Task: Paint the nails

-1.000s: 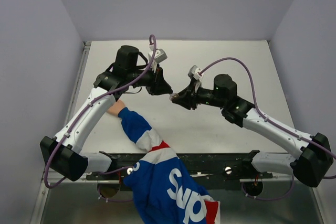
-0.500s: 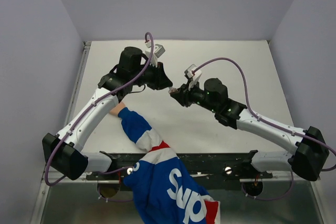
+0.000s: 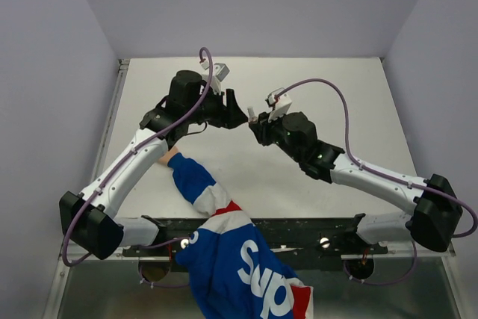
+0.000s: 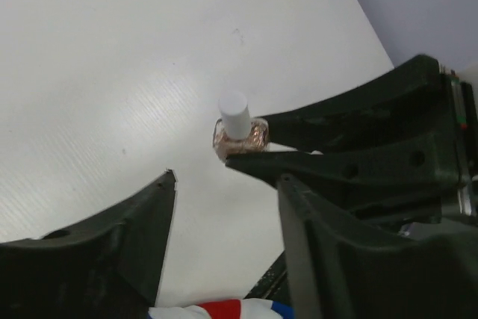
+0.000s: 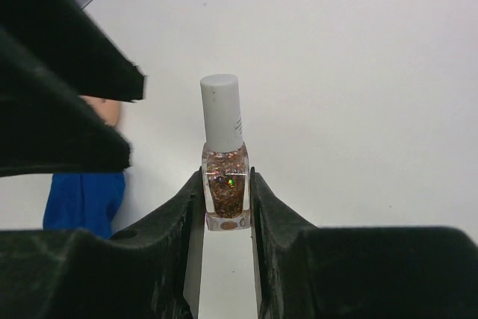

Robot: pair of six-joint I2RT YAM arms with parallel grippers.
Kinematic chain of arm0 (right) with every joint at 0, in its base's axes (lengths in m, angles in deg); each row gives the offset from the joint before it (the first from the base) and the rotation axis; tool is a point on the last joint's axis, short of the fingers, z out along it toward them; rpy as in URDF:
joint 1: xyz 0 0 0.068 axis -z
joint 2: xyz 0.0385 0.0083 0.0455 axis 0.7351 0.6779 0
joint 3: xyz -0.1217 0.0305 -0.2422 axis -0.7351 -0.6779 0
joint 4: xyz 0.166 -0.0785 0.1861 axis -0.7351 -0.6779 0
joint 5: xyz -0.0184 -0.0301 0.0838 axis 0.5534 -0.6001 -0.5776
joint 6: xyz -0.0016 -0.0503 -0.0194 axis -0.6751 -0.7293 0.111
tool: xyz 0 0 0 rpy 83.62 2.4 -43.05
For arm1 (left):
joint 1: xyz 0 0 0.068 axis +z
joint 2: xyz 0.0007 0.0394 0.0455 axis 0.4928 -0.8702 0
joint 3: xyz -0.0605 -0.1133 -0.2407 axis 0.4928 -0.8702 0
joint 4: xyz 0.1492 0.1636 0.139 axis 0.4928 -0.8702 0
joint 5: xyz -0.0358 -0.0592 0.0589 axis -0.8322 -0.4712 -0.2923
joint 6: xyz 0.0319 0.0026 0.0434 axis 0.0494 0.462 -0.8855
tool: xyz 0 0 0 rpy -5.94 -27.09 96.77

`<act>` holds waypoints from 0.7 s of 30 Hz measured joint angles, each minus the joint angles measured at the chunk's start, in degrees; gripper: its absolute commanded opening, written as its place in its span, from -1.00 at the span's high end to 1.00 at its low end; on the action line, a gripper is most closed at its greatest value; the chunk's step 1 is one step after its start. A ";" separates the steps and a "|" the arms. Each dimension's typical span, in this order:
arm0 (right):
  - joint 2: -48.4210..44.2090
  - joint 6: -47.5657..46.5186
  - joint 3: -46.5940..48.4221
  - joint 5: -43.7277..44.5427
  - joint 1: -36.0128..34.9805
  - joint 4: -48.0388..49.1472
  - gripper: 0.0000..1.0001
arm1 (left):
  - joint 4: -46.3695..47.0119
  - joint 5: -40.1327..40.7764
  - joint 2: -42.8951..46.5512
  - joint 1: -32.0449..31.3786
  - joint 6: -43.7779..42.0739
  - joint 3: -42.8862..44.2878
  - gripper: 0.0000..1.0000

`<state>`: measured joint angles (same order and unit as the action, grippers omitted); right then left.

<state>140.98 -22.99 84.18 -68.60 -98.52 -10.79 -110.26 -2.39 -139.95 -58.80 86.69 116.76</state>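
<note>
- The right gripper [image 5: 225,186] was clenched on a small nail-polish bottle [image 5: 223,156], one finger pressed against each side of the glass body.
- The bottle stood upright between those fingers in the right wrist view. It had clear glass, coppery-red glitter inside and a plain white cap [image 5: 221,112] standing free above the fingertips.
- The left gripper [image 4: 226,183] was released, its two fingers spread wide with nothing between them.
- In the left wrist view the bottle sat just beyond the gap between the left fingers, cap end toward that camera.
- From above, the two grippers met tip to tip over the middle of the white table [image 3: 351,80]. I could not tell whether they touched.
- In the right wrist view the dark left fingers loomed at the upper left, near the cap but apart from it.
- A bare human hand [image 3: 163,156] lay on the table at the left, mostly covered by the left arm's forearm.
- Its blue, white and red sleeve [image 3: 224,218] ran down to the near edge.
- The nails were on that hand, well apart from the bottle, but they could not be made out in any view.
</note>
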 measured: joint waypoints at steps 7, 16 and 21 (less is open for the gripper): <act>-1.55 1.03 -0.02 2.40 1.03 -0.11 0.99 | -0.35 -0.04 3.10 0.70 -0.74 -0.07 -0.90; -5.46 1.09 -0.04 -15.34 3.74 -1.49 0.99 | 4.04 -8.28 13.68 7.61 -3.58 -6.97 -0.94; -5.97 3.54 0.98 -35.30 5.57 -1.46 0.99 | 8.35 -20.00 18.43 7.48 -6.03 -9.42 -0.95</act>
<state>135.01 -19.45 85.17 -103.90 -92.95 -12.25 -101.91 -22.39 -121.52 -51.32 80.66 107.34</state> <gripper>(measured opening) 0.334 0.971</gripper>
